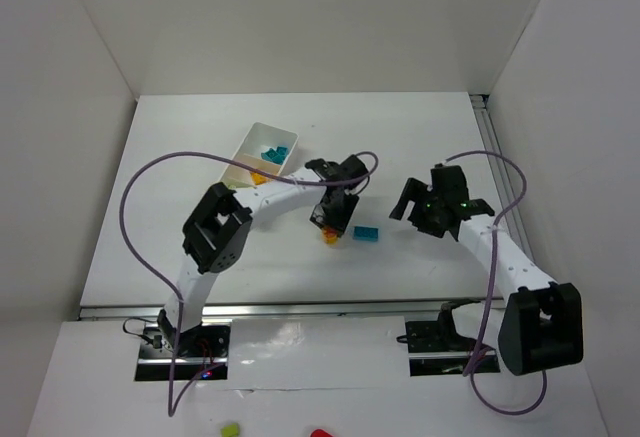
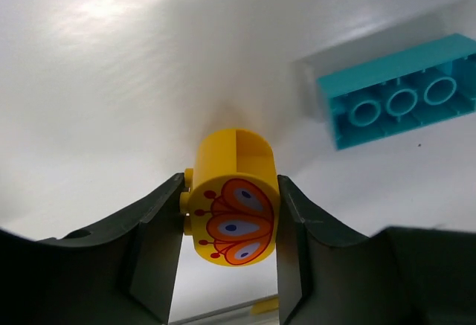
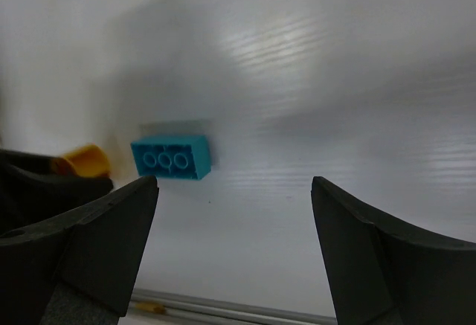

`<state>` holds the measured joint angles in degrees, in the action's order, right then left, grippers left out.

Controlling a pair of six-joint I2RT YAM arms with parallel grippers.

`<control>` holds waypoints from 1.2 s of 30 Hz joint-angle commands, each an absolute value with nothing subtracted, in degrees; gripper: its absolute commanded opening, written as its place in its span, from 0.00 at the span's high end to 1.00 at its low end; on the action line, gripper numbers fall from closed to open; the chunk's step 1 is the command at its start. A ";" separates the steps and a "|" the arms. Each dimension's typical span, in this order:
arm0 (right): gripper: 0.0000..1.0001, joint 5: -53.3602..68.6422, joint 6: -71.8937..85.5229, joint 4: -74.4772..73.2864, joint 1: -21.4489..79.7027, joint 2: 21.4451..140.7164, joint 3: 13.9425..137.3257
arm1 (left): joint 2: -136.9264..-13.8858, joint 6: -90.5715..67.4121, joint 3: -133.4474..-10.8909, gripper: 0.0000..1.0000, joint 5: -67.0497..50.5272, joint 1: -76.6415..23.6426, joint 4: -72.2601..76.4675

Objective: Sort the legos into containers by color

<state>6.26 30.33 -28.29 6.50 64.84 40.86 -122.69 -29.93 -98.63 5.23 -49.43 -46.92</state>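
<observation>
My left gripper is shut on a yellow-orange round lego with an orange-red petal print on its face, held at the table surface; it shows as an orange spot in the top view. A teal lego lies upside down just to its right, also in the left wrist view and in the right wrist view. My right gripper is open and empty, to the right of the teal lego. The white tray at the back left holds several teal legos and a yellow-orange one.
White walls enclose the table on the left, back and right. A metal rail runs along the near edge. A lime green piece and a red piece lie off the table, at the bottom of the top view.
</observation>
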 commanded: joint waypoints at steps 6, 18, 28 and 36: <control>0.06 6.42 30.76 -22.15 21.87 72.50 43.05 | -105.12 -27.60 -104.66 0.58 9.40 -35.96 -55.89; 0.01 -2.20 34.27 -19.95 30.41 87.26 49.92 | -106.35 -26.54 -104.33 0.59 11.25 -17.42 -56.51; 0.09 -7.38 36.73 -20.56 33.40 89.74 51.94 | -115.39 -27.16 -103.71 0.58 12.30 -15.47 -52.82; 0.24 -8.17 35.60 -20.47 33.40 89.21 51.94 | -118.39 -27.16 -103.71 0.12 12.83 -15.47 -51.68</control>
<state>-6.46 35.75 -21.65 32.77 89.45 49.63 -118.76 -27.53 -103.59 11.60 -15.35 -52.34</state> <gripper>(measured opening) 0.776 0.806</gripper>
